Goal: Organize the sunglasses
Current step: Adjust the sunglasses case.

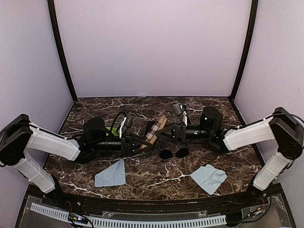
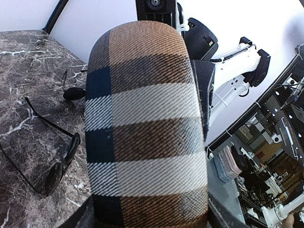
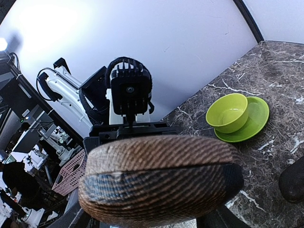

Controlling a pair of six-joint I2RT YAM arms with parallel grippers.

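The dark marble table (image 1: 152, 179) has the sunglasses (image 1: 174, 153) lying near the right gripper (image 1: 164, 134). They look thin, light and bendy; I'd pick them up by the middle. The left gripper (image 1: 144, 142) squeezes the striped case (image 1: 159, 126). The right one grips it too.

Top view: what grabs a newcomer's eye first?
The brown-and-black striped case sits at mid-table, with the left end effector and the right end effector meeting on it from either side. Just in front, round-lensed sunglasses lie on the dark marble table, between the left cloth and the right cloth, both light blue.
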